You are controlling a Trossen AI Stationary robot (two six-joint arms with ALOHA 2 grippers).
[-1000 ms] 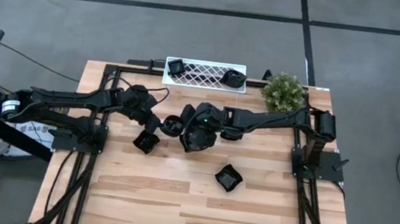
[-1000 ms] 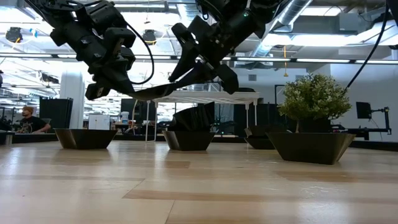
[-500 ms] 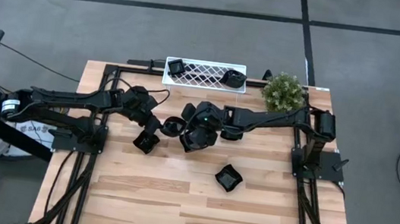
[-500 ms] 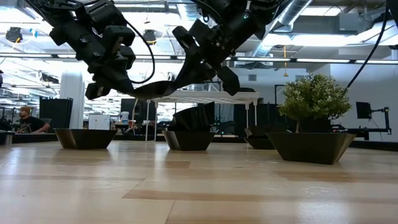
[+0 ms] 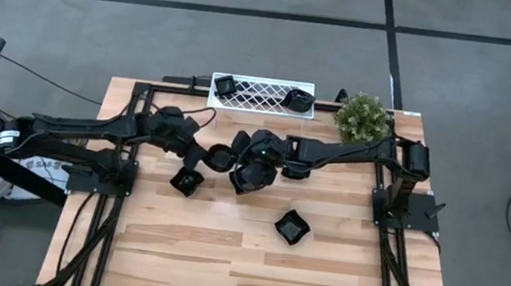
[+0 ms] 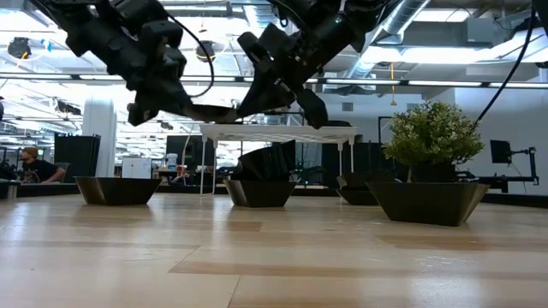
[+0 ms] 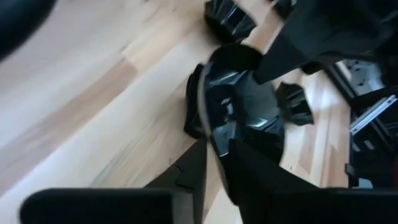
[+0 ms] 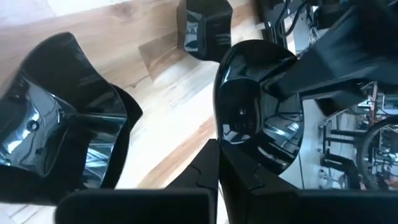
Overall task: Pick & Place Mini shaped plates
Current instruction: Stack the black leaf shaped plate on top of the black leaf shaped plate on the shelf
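High: left gripper (image 5: 205, 156) and right gripper (image 5: 230, 161) meeting mid-table on one round plate (image 5: 219, 157). Other plates: one (image 5: 186, 182) beneath, one (image 5: 292, 228) nearer the front, two in the white rack (image 5: 261, 95).

Low: round plate (image 6: 214, 112) held in the air between both.

Left wrist: fingers (image 7: 196, 165) around the rim, grip loose or firm, cannot tell.

Right wrist: fingers (image 8: 208, 168) clamped on the rim.

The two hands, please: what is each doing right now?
Left hand: at the round plate in mid-air; grip cannot be told.
Right hand: closed on that plate's rim.
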